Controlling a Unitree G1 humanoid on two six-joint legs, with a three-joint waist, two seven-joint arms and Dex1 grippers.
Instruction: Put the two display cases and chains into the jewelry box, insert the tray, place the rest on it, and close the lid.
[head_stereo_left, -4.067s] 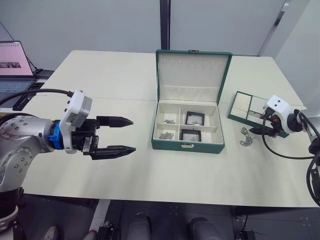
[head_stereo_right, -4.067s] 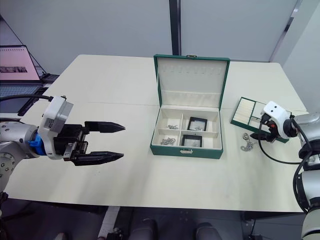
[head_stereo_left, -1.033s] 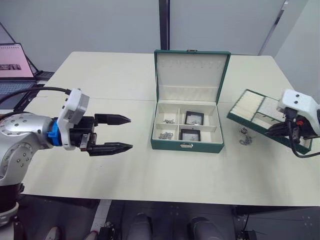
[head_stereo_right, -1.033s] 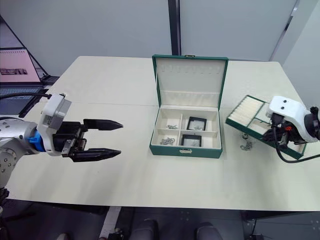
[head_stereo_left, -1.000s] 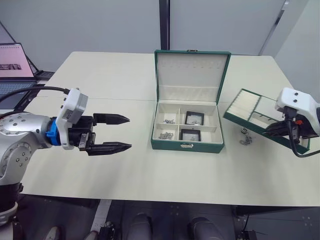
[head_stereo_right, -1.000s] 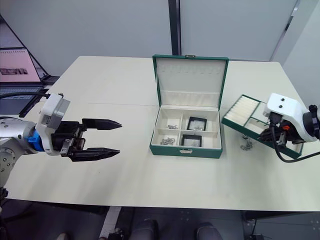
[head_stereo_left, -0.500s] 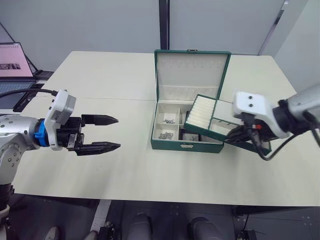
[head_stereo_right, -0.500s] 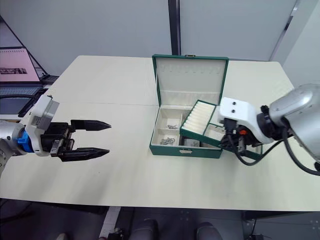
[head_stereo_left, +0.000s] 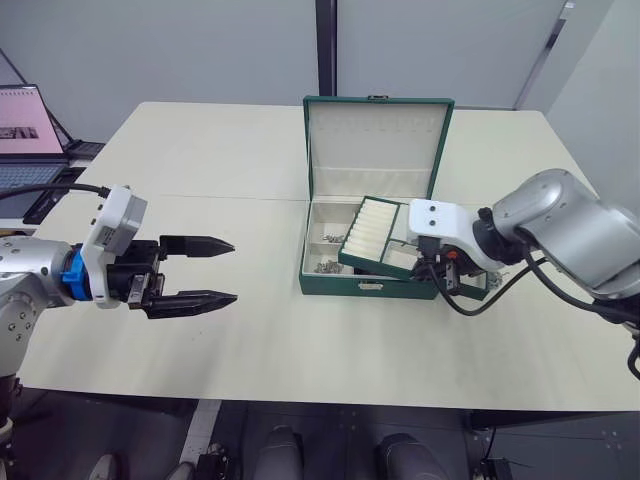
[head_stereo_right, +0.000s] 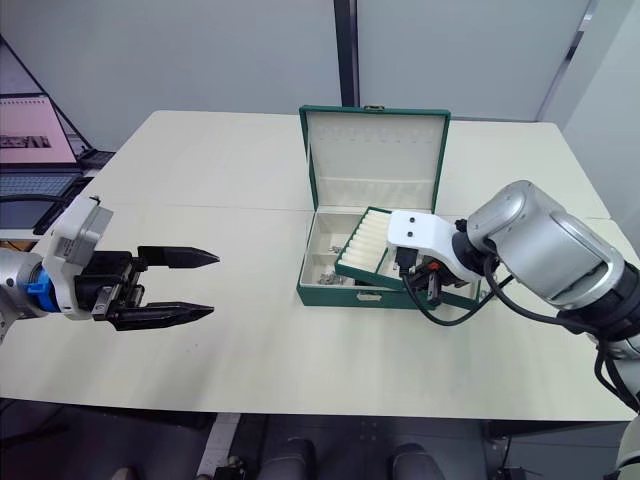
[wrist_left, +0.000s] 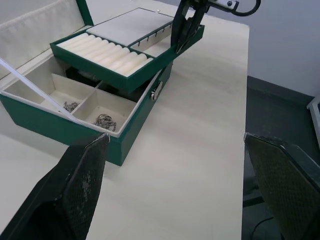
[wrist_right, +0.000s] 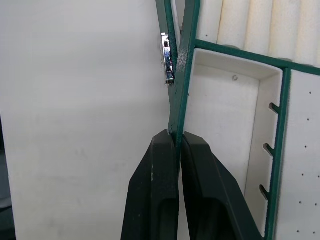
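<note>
1. Large dark green rectangular jewelry box (head_stereo_left: 372, 283) with cream divided lining: sitting open near the middle of the pale table (head_stereo_left: 250, 340), its cream-lined hinged lid (head_stereo_left: 377, 140) standing upright at the back.
2. Shallow green-rimmed cream tray (head_stereo_left: 385, 234) with ring-roll slots: hanging tilted over the box's right half, roll end toward the box's centre, not seated.
3. Right gripper (wrist_right: 176, 142): pinching the tray's green rim, both black fingers (wrist_right: 155, 200) pressing tight on the edge, just beside the box's small metal clasp (wrist_right: 166, 57).
4. Small silver chain clusters (wrist_left: 104, 121): lying in the box's left compartments, 2 visible.
5. Left gripper (head_stereo_left: 205, 271): hovering over the table's left side, well apart from the box, its 2 fingers spread and carrying nothing.
6. Laptop (head_stereo_left: 25, 125): standing at the far left.
</note>
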